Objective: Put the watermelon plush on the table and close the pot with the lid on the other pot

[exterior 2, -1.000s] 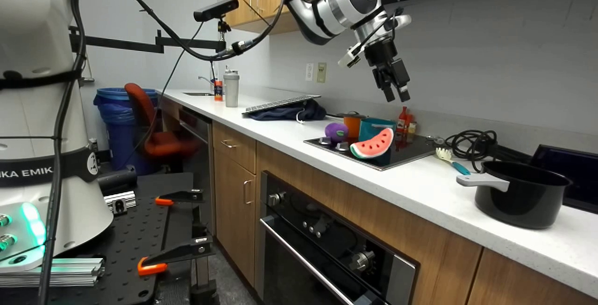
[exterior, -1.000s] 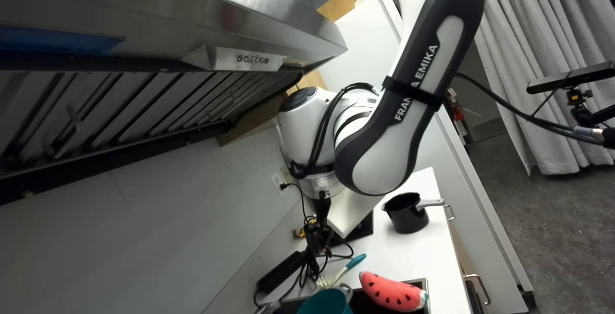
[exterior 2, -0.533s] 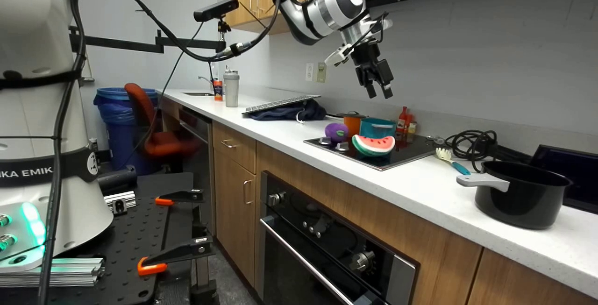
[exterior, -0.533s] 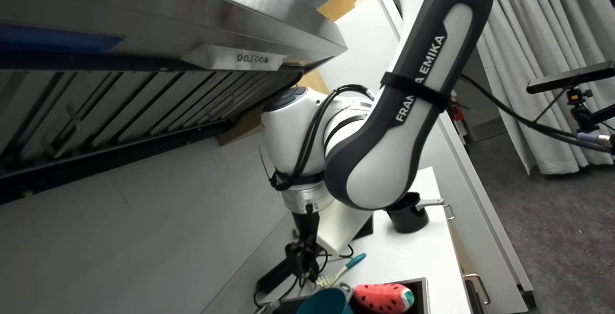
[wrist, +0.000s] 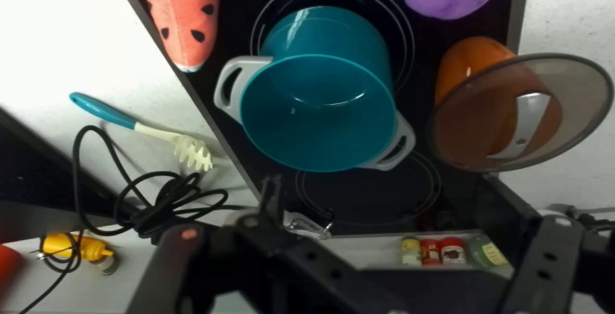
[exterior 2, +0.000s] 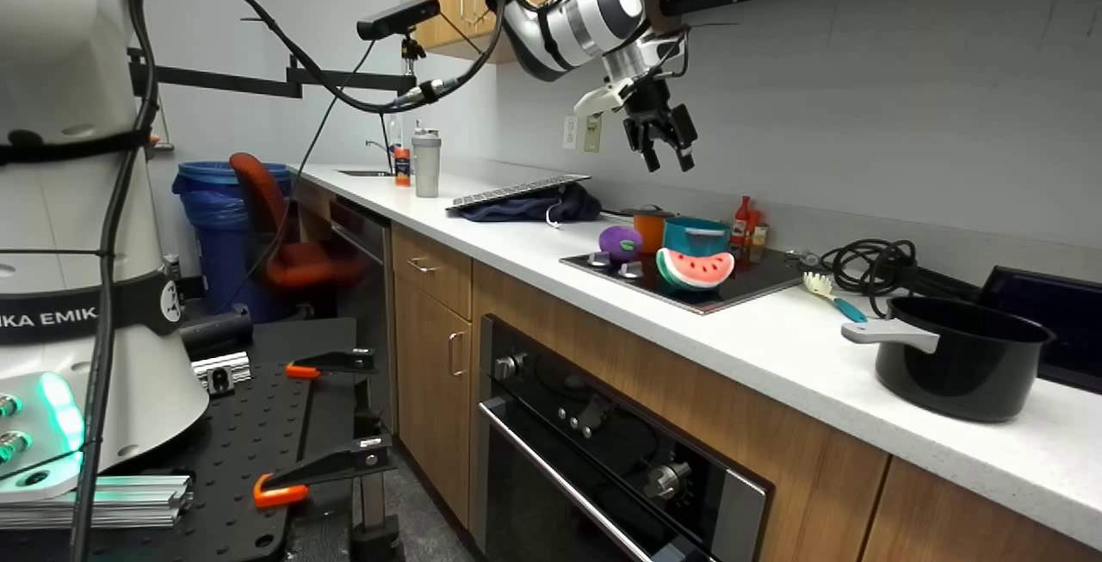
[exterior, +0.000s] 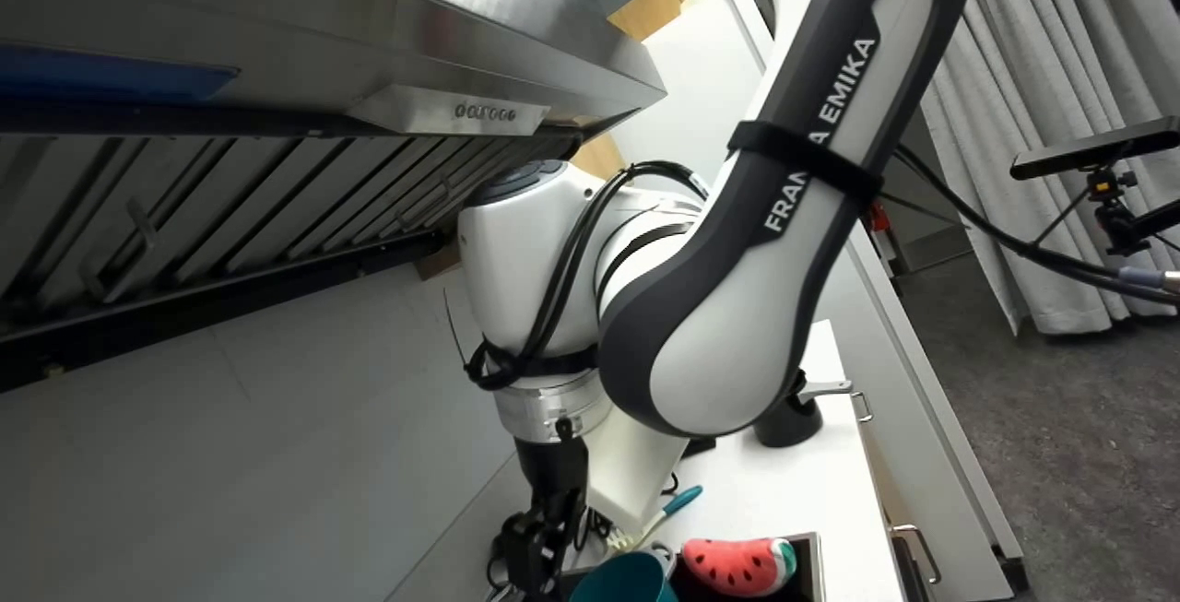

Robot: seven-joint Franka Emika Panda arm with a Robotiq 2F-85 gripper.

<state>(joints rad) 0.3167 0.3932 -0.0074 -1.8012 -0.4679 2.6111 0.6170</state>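
Three pots are in your views. The teal pot (wrist: 331,40) stands on the black cooktop (exterior 2: 759,280), and the wrist view lets you see down into its mouth. Near it on the same cooktop is the orange pot (wrist: 468,59), with the glass lid (wrist: 523,112) resting on top. Well apart from both, the black pot (exterior 2: 956,377) stands upright on the white table (exterior 2: 801,334).

Your watermelon plush (exterior 2: 693,270) lies on the cooktop, in front of the teal pot in an exterior view, green rim low and red flesh above; the wrist view crops it and shows a gap between it and that pot. Your gripper (exterior 2: 670,163) hangs in the air, well above the pots, its jaws wide apart.

You also have a purple toy (exterior 2: 621,243) near the orange pot, and a pasta server (wrist: 149,130) on the table near a tangled cable (wrist: 161,215).
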